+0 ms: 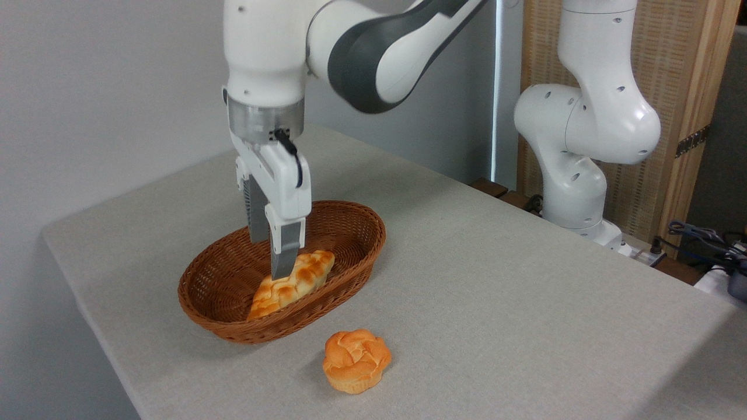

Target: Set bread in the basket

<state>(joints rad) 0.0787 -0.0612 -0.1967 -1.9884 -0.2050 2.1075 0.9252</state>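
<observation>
The desk (496, 280) is a wide surface under plain grey cloth, running from the left edge to the lower right. Over it bends the white and grey arm (373, 52), its base standing at the far right in front of a wooden screen (694, 87), with a few cables (706, 239) lying at the desk's right end. The basket (350, 224) — a shallow oval of reddish-brown wicker — sits on the left half of the desk, long axis running from lower left to upper right. The bread (303, 279) lies inside it, against the near wall: a long braided loaf, golden-orange on the crust with pale cream seams between the plaits, its browner end pointing up and right, its paler end down and left and resting low near the basket's floor. It lies tilted, the upper right end higher than the other. The claw (269, 256) hangs straight down above the basket, released, its two grey fingers (284, 248) spread with a clear gap between them and nothing held. The nearer finger's tip overlaps the middle of the loaf in this view, though whether it touches the crust I cannot tell; the farther finger stands behind, over the basket's inside. The loaf lies below and just to the right of the claw. In front of the basket, apart from it on the bare cloth, stands a bun (356, 360) — round, orange, with a rosette top.
</observation>
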